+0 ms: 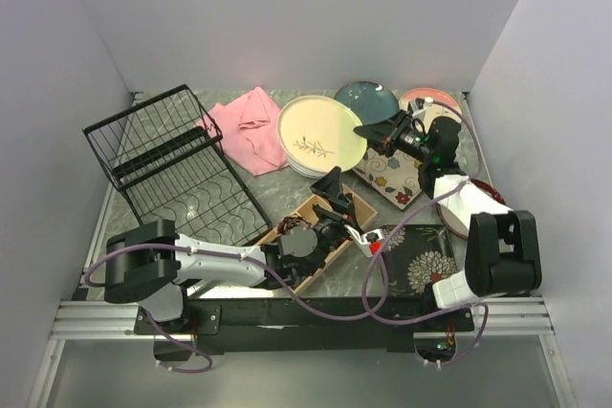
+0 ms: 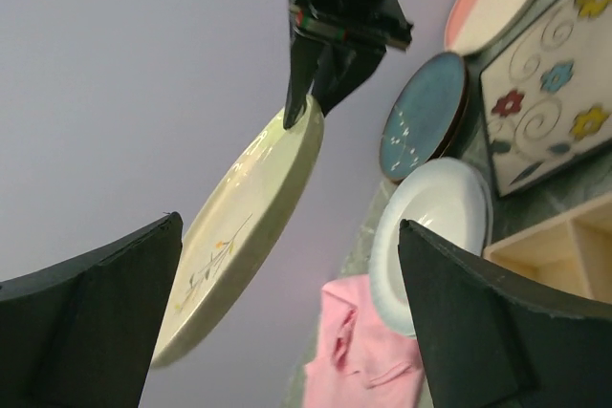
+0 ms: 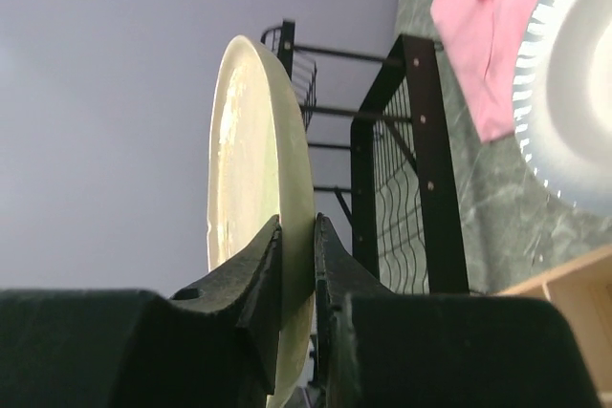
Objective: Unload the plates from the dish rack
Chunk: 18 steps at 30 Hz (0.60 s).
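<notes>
Plate, cream-green (image 1: 320,136), held roughly flat above the counter (image 1: 287,188), right of the dish rack (image 1: 172,169). I see the right claw (image 3: 296,231) pinching its rim. Left claw (image 2: 287,322) gapes wide, holding nothing, near the wooden tray (image 2: 564,236).

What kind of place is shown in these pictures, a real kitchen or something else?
Probably a robot test cell, not a real kitchen. Plain white walls box in a table; the left arm and right arm are bolted to a metal rail at its near edge; the dish rack and plates look staged.
</notes>
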Motion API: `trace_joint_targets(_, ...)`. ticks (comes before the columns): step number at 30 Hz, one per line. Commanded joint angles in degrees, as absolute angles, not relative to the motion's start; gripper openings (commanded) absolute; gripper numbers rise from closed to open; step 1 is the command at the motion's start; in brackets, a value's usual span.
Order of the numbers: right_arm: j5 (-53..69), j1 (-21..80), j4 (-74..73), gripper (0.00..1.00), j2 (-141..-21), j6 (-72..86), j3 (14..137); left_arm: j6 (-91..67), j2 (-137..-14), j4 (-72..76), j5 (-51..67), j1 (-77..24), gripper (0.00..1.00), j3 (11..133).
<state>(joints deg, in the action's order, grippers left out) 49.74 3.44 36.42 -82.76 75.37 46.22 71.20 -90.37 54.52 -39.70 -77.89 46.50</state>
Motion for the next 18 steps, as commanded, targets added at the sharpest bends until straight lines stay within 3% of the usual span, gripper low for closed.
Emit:
trace_joint_targets(1, 47.6, 2.0, 47.9, 0.0, -85.1, 82.0, 51.8, 61.5, -88.0, 56.8, -43.3, -79.8, 0.99, 51.6)
trace_joint_targets(5, 47.3, 0.4, 47.3, 0.0, -87.8, 80.7, 53.6, 51.4, -86.7, 53.6, -47.5, -80.8, 0.99, 54.9)
trace_joint_targets(7, 45.9, -2.6, 47.0, 0.0, -88.8, 80.3, 54.1, 39.2, -84.1, 41.9, -47.6, -80.9, 1.0, 58.0)
trace_joint_targets(10, 41.7, -7.0, 43.7, 0.0, -89.6, 78.3, 55.0, 15.1, -76.5, 22.7, -40.0, -78.2, 0.99, 60.5)
trace_joint_targets(12, 39.2, -9.0, 40.3, 0.0, -90.3, 76.0, 55.8, -1.8, -69.8, 17.4, -24.6, -74.1, 1.0, 58.9)
trace_joint_targets(14, 34.9, -11.5, 38.2, 0.0, -91.0, 73.7, 57.2, -9.5, -65.8, 16.0, -17.5, -68.3, 0.99, 56.6)
trace_joint_targets(18, 27.5, -15.9, 34.8, 0.0, -93.8, 72.2, 59.5, -12.3, -56.9, 17.1, -19.8, -66.0, 0.99, 49.1)
